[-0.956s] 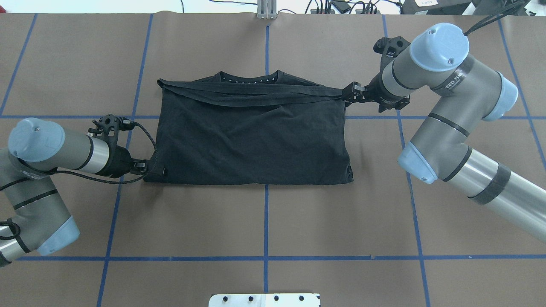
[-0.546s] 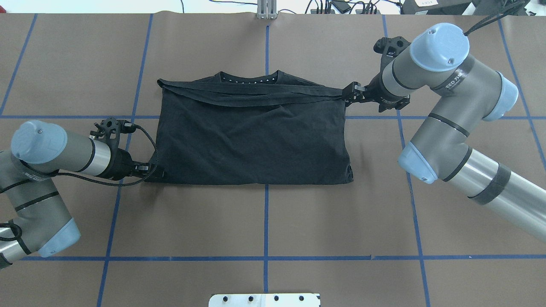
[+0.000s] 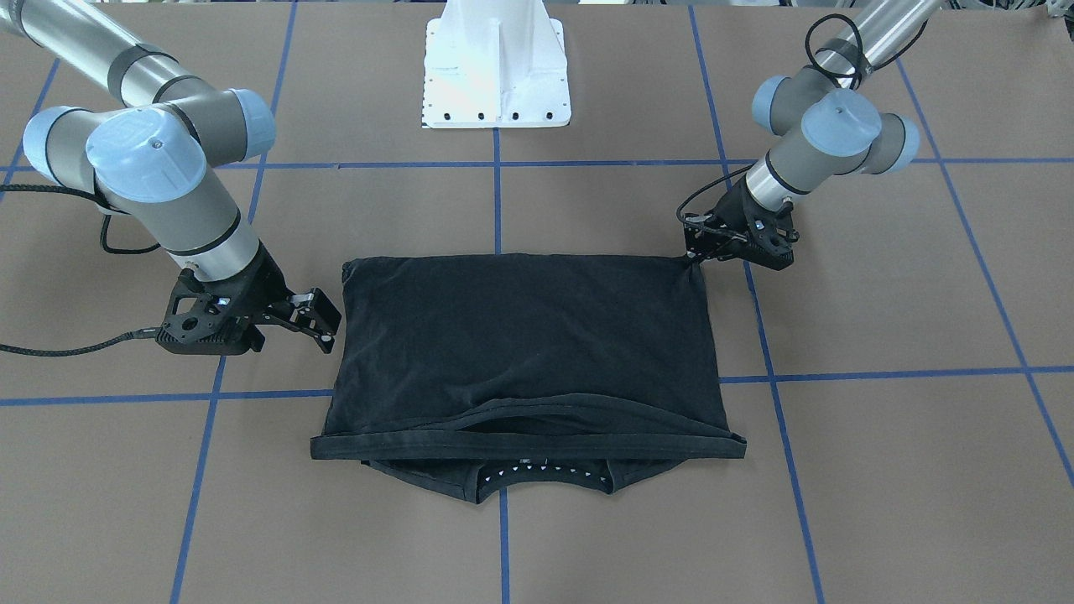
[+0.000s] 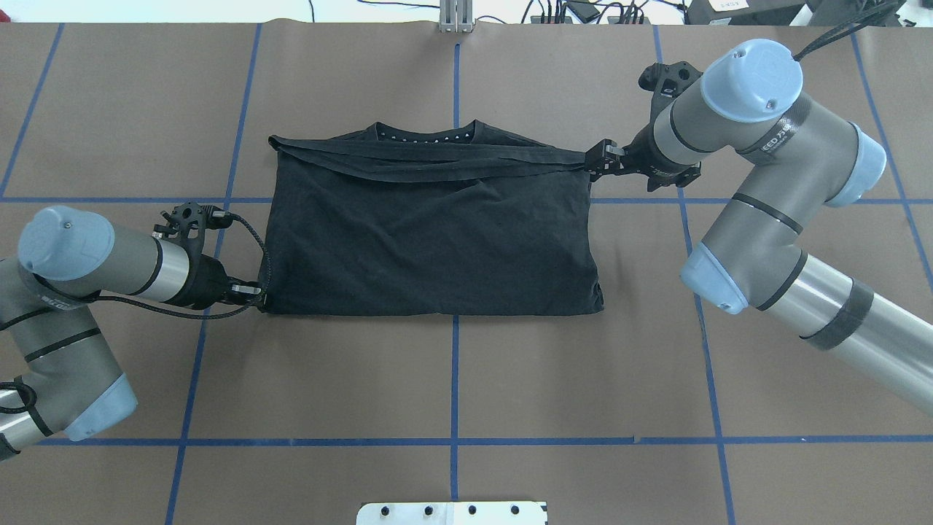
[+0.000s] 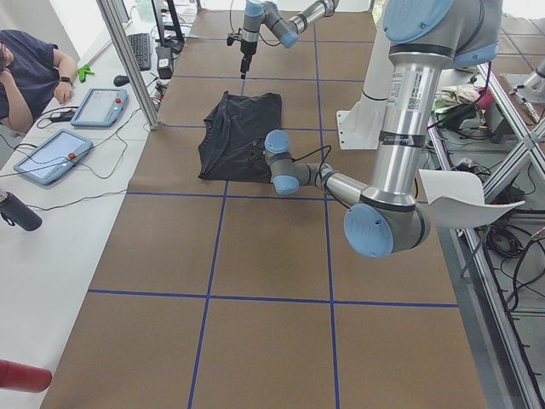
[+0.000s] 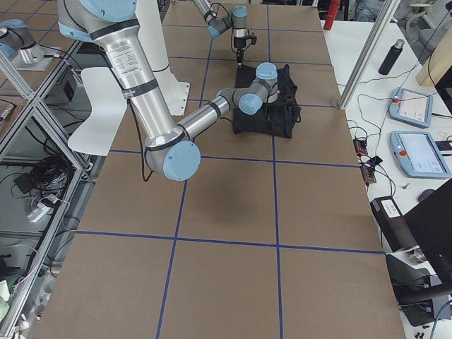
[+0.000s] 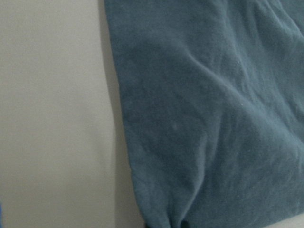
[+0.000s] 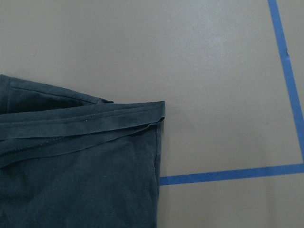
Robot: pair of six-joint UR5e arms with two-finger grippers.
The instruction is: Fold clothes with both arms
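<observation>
The black T-shirt (image 4: 430, 240) lies folded into a wide rectangle on the brown table, its hem band across the far side next to the collar (image 3: 541, 476). The logo is hidden. My left gripper (image 4: 255, 293) is low at the shirt's near-left corner and shut on that corner (image 3: 692, 256); the left wrist view shows creases in the cloth (image 7: 213, 118) running into the grip. Beside the far-right corner my right gripper (image 4: 592, 162) is open and holds nothing (image 3: 325, 317). That corner (image 8: 142, 114) lies flat on the table.
Blue tape lines (image 4: 455, 379) divide the brown table into squares. The white pedestal base (image 3: 495, 75) stands behind the shirt on the robot's side. A person sits at a side bench with tablets (image 5: 51, 153) beyond the table's far edge.
My left gripper has moved slightly right and down onto the shirt's near-left corner, and that corner has shifted inward with it. The right arm has not moved.
</observation>
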